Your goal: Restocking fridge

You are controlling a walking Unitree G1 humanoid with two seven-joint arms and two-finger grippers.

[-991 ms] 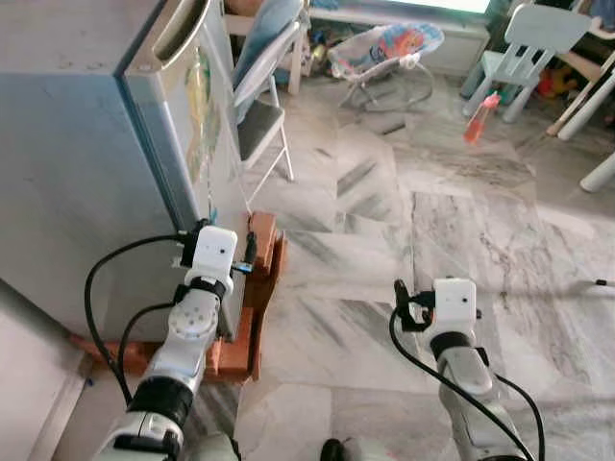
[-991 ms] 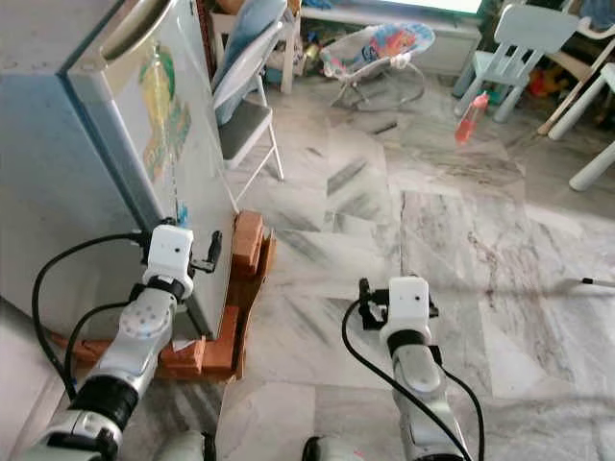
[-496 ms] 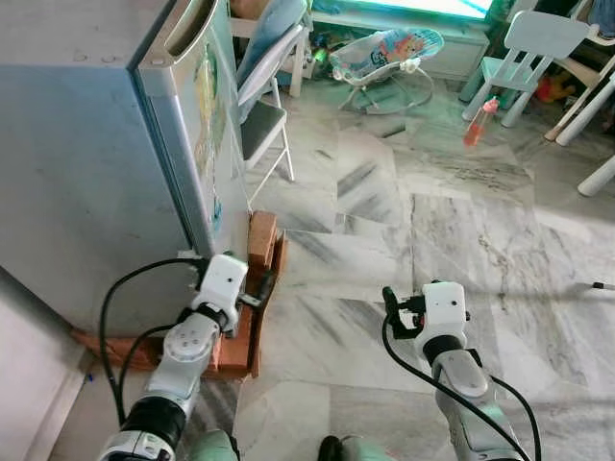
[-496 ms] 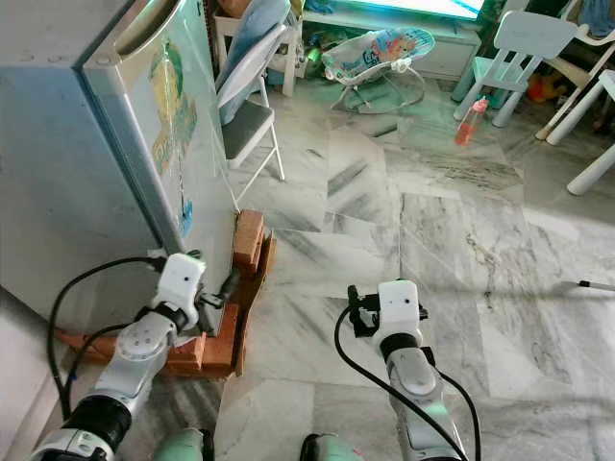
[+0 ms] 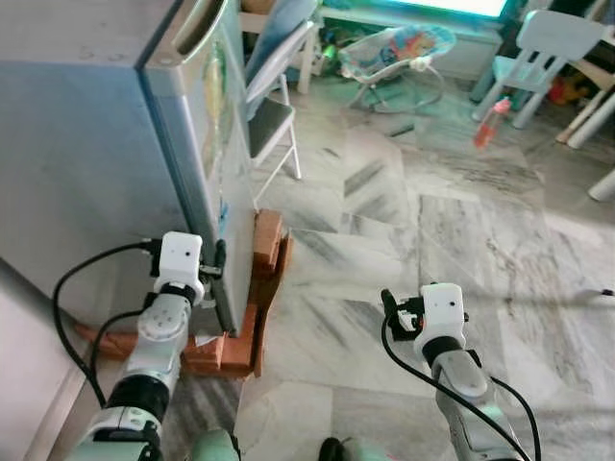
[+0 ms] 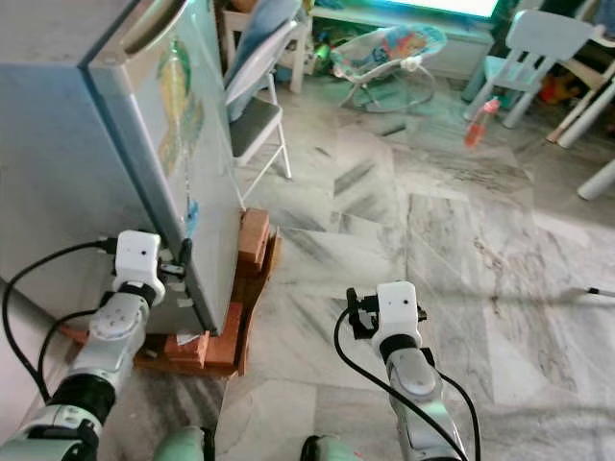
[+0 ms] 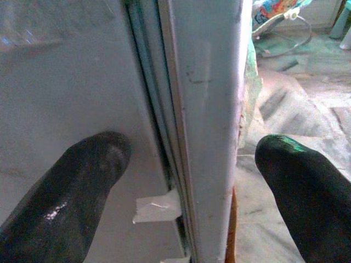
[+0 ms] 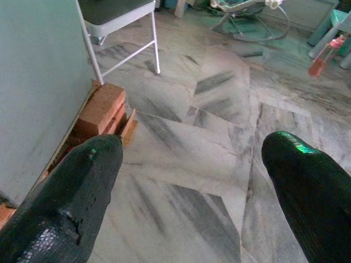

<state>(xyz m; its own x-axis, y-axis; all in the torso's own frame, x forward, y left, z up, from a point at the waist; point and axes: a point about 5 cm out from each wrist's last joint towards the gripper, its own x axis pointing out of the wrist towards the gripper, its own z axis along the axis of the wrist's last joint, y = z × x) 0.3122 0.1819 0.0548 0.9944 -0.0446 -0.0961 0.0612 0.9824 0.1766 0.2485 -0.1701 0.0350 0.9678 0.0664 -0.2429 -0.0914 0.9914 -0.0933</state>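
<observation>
- The fridge (image 5: 86, 144) stands on a base of bricks (image 5: 264, 245) at the robot's left; its door (image 6: 207, 173) is shut, or at most barely cracked, and nothing of the inside can be seen.
- The left tool (image 7: 186, 181) is spread wide and straddles the door's free edge low down: one finger (image 7: 71, 181) lies against the cabinet side by the seal, the other (image 7: 307, 186) hangs off the door's front face. It pinches nothing yet.
- The right tool (image 8: 192, 181) is also spread and empty, held out over the marble floor (image 5: 461, 240), well apart from the fridge.
- Judged from this, the job is at its very start: the door has still to be pulled open, and no goods to stock are held by either tool.
- A pink bottle (image 5: 489, 120) stands far off on the floor near a small chair (image 5: 548, 43); whether it belongs to the restocking I cannot tell.
- What is left: open the door, fetch items, place them inside, close up.
</observation>
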